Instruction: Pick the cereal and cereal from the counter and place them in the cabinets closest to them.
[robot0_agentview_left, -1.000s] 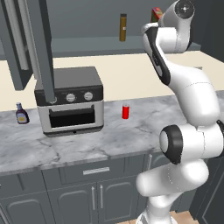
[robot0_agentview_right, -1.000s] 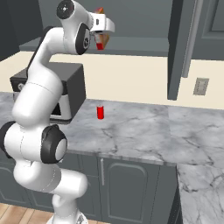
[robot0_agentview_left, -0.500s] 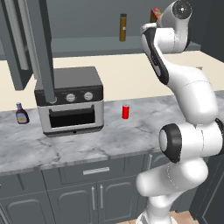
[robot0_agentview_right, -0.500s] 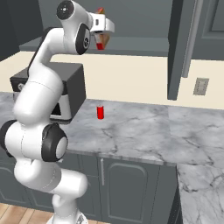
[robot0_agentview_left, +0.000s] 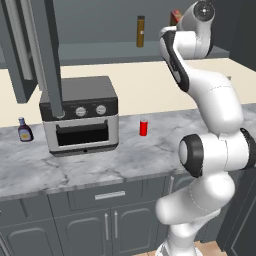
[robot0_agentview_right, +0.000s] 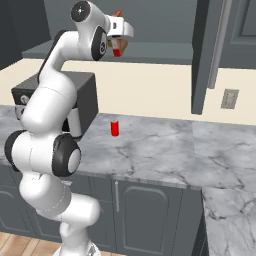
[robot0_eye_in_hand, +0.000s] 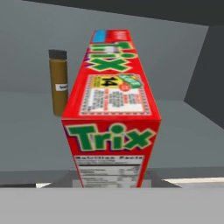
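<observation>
My gripper (robot0_agentview_right: 120, 39) is raised to the open wall cabinets' inner shelf (robot0_agentview_right: 160, 50) and is shut on a red cereal box (robot0_eye_in_hand: 111, 109) with green lettering. In the hand view the box stands close in front, its narrow side toward the camera, hiding the fingertips. It hangs just over the grey shelf (robot0_eye_in_hand: 30, 131). From the right base view a red corner of the cereal (robot0_agentview_right: 118, 49) shows under the hand. In the left base view a sliver of the cereal (robot0_agentview_left: 174, 16) peeks out behind the wrist. The counter (robot0_agentview_left: 125, 160) lies far below.
A brown bottle (robot0_eye_in_hand: 58, 83) stands on the shelf to the left of the box, also seen in the left base view (robot0_agentview_left: 141, 31). Open cabinet doors (robot0_agentview_left: 50, 55) (robot0_agentview_right: 202, 55) hang on both sides. On the counter stand a toaster oven (robot0_agentview_left: 80, 115), a small red can (robot0_agentview_left: 143, 127) and a dark bottle (robot0_agentview_left: 24, 131).
</observation>
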